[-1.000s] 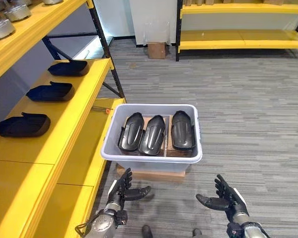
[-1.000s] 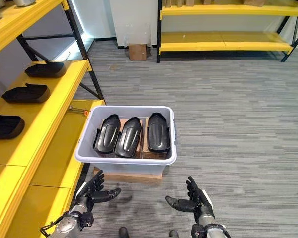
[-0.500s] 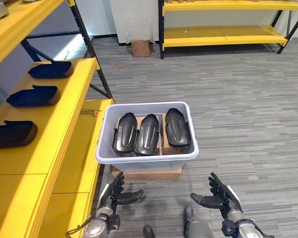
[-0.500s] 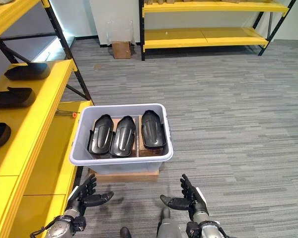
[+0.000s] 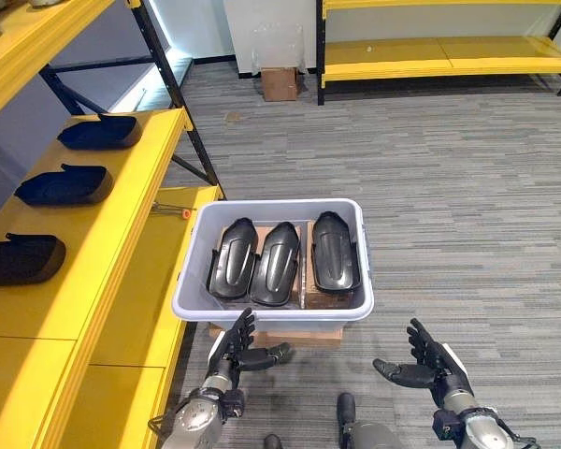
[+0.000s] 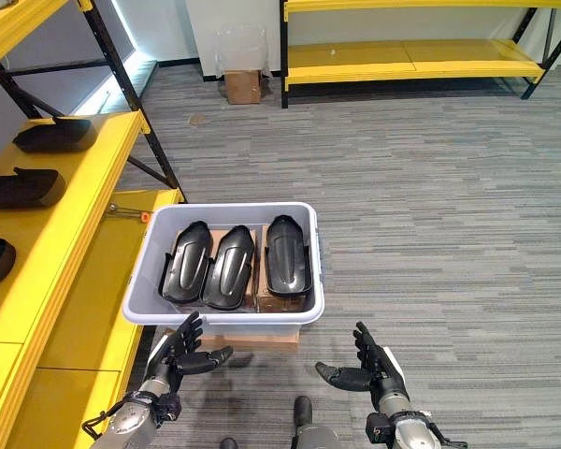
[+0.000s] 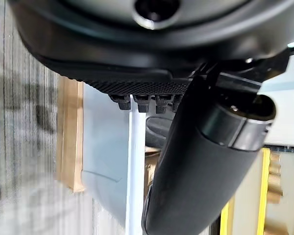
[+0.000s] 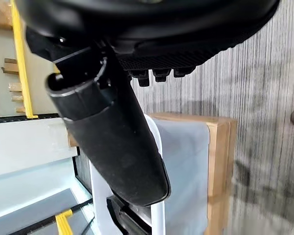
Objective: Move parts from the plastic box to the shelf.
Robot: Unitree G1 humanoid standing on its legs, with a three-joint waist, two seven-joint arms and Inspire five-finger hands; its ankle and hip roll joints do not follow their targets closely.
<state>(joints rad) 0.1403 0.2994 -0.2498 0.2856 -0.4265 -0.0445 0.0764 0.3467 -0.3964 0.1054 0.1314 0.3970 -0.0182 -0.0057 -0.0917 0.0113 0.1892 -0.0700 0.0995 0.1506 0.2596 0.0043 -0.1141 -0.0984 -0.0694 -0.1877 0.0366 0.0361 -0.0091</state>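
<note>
Both hands hang low with fingers spread and straight, holding nothing: the left hand point(image 5: 236, 348) just short of the near wall of the plastic box point(image 5: 273, 312) at its near-left corner, the right hand point(image 5: 428, 367) level with it but off past the box's near-right corner, well apart from it. The box sits on a flat cardboard base point(image 5: 279, 333) on the floor. Three black parts point(image 5: 282, 262) lie side by side inside, long axes running from near wall to far wall, straight ahead of and above the fingers. The left hand is the nearer, in line with the leftmost part. The shelf point(image 5: 122, 243) runs along the box's left side, with three like parts point(image 5: 62, 185) already along its middle level.
</note>
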